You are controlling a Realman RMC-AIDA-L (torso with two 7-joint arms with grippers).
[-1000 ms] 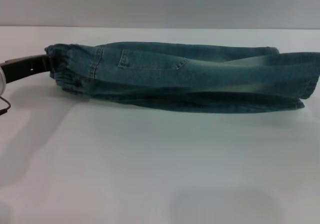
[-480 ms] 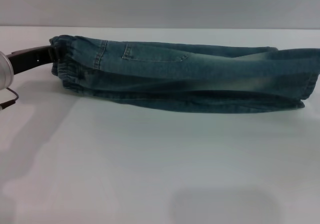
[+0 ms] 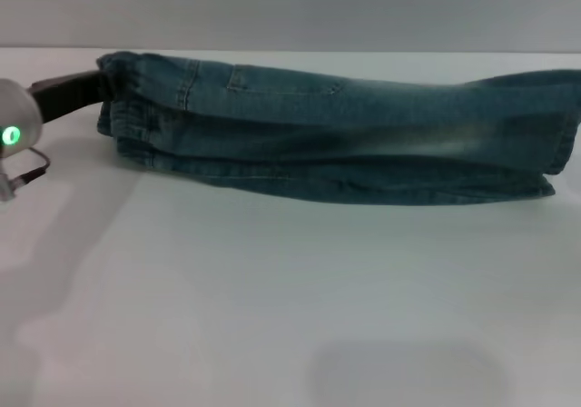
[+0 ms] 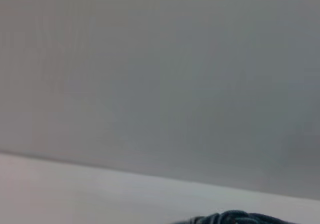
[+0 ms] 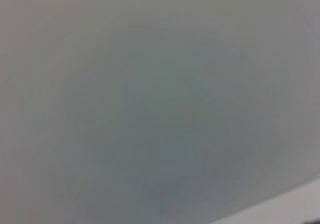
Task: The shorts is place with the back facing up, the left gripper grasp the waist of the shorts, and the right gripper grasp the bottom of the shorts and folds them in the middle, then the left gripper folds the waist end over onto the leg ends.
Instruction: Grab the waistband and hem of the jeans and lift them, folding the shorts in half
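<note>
The faded blue denim shorts lie folded lengthwise across the far part of the white table. One back pocket shows on top. The ruffled waist is at the left end and is raised off the table. My left gripper, a black claw on a silver arm with a green light, is shut on that waist from the left. The upper leg end is held up off the table at the right edge of the head view. A strip of denim shows in the left wrist view. My right gripper is out of view.
A grey wall stands behind the table's far edge, close behind the shorts. A thin cable hangs under the left arm. The right wrist view holds only the wall and a corner of the table.
My left gripper has moved back and slightly right, holding the waist end off the table. The arm's green light has come into view. The upper leg end has moved back too.
</note>
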